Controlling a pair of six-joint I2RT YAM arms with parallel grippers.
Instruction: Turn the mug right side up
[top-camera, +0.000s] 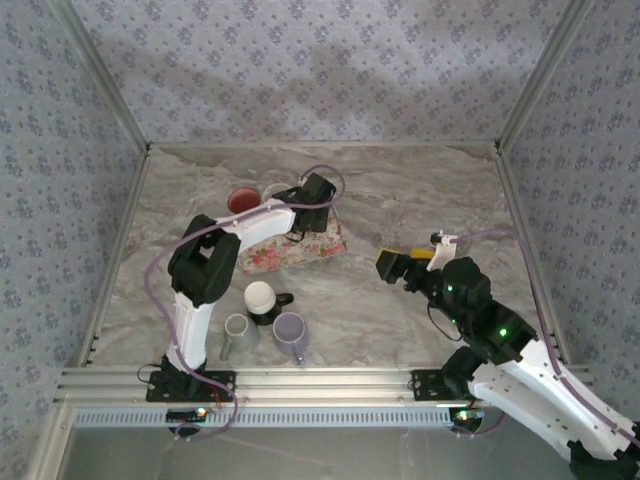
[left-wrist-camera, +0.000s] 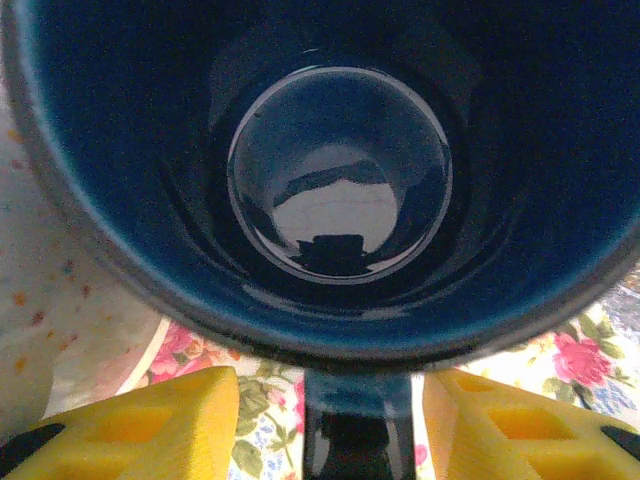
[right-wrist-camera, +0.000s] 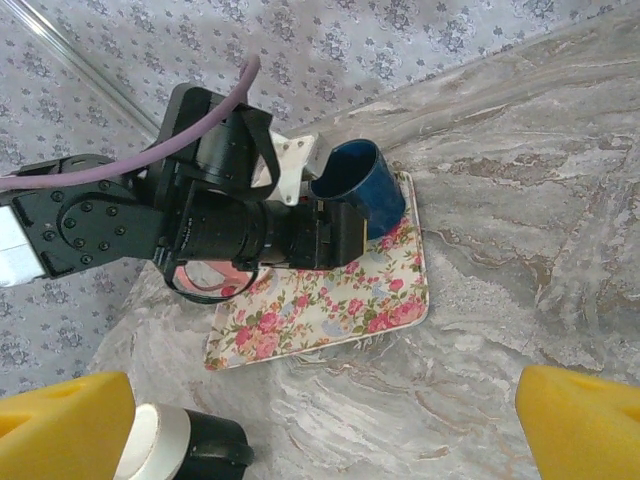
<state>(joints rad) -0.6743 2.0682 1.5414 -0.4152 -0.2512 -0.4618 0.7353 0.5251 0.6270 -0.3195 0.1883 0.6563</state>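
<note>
Blue mug (left-wrist-camera: 340, 180), handle loose between opening left gripper (left-wrist-camera: 330, 400) jaws, tilts over floral tray (right-wrist-camera: 330, 310) beneath them; right gripper (right-wrist-camera: 325, 415) jaws gape wide.

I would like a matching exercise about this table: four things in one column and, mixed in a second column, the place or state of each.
Things:
1. blue mug
2. red cup
3. lilac mug
4. right tool

Place or state:
a. open
b. over the flowered tray
c. beside the grey mug
d. beyond the tray's far edge

Pairs: 1-b, 2-d, 3-c, 4-a.
</note>
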